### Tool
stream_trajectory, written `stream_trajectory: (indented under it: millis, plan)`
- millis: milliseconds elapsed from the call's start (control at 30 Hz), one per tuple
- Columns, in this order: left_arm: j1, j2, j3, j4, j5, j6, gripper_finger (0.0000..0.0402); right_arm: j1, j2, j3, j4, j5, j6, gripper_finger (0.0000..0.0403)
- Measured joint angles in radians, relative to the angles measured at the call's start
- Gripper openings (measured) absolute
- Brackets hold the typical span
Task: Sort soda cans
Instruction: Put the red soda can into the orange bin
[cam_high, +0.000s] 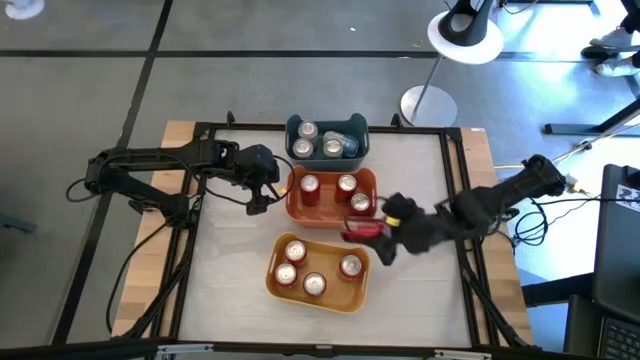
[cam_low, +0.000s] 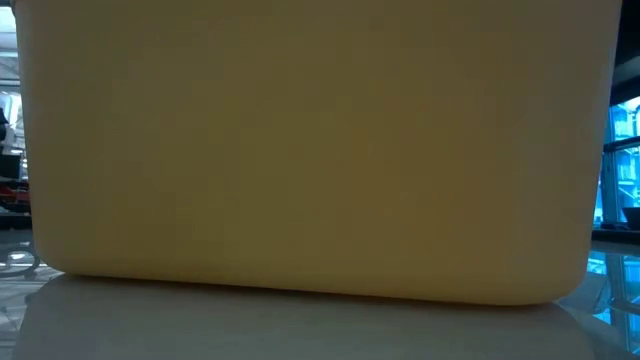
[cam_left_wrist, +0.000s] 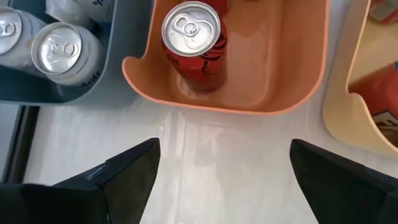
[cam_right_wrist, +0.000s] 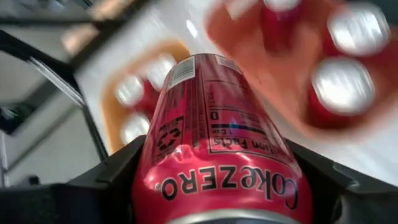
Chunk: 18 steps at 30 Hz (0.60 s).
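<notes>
- The right tool (cam_high: 372, 232), centre-right of the overhead frame, grips a red can (cam_right_wrist: 217, 155) lying sideways between the orange bin (cam_high: 296, 205) and the yellow bin (cam_high: 355, 295).
- The left tool (cam_high: 262, 195) hangs spread wide, holding nothing, left of the orange bin.
- Silver cans (cam_high: 306, 133) stand in the blue bin (cam_high: 362, 137) at upper centre of the desk (cam_high: 230, 260).

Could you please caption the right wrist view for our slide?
Right gripper holds a red Coke Zero can above the orange bin and yellow bin.
</notes>
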Motion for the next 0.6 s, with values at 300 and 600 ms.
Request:
stream_trajectory:
  millis: [300, 600]
  plan:
    - [0.002, -0.114, -0.019, 0.006, 0.011, 0.054, 0.0347, -0.156, 0.028, 0.001, 0.240, -0.049, -0.276, 0.0285]
    - [0.063, -0.328, -0.160, 0.073, 0.011, 0.049, 0.0347, -0.358, 0.112, 0.001, 0.507, -0.261, -0.531, 0.0285]
